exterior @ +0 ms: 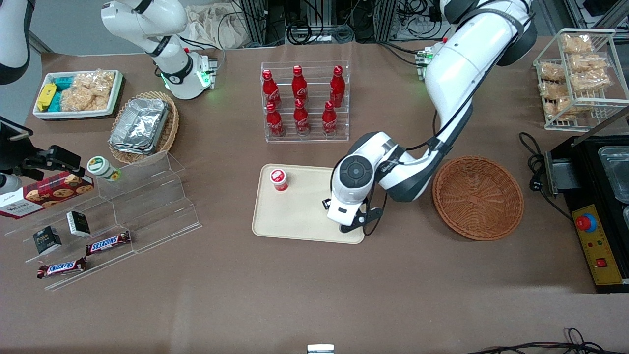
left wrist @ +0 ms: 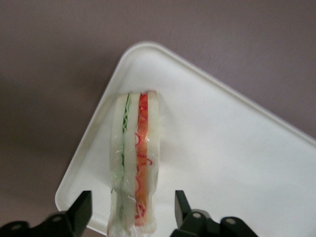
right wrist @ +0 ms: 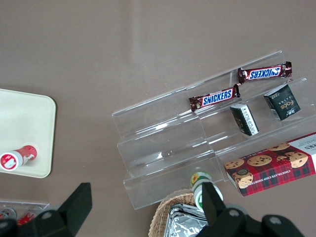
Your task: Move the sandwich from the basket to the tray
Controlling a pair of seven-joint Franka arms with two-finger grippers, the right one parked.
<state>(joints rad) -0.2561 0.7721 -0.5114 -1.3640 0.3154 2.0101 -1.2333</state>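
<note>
The sandwich (left wrist: 136,158), a plastic-wrapped wedge of white bread with green and red filling, stands on edge on the cream tray (left wrist: 222,148) near one of its corners. My left gripper (left wrist: 132,200) is open and is raised above the sandwich, with its fingers clear of the bread. In the front view the gripper (exterior: 352,225) hangs over the corner of the tray (exterior: 295,211) nearest the camera and the basket, and the arm's hand hides the sandwich. The round reddish-brown wicker basket (exterior: 477,197) sits beside the tray, toward the working arm's end, with nothing in it.
A small red-capped cup (exterior: 279,179) stands on the tray, farther from the camera than the gripper. A clear rack of red bottles (exterior: 304,101) is farther back. Acrylic steps with snack bars (exterior: 108,242), a foil-filled oval basket (exterior: 142,127) and a white snack bin (exterior: 78,93) lie toward the parked arm's end.
</note>
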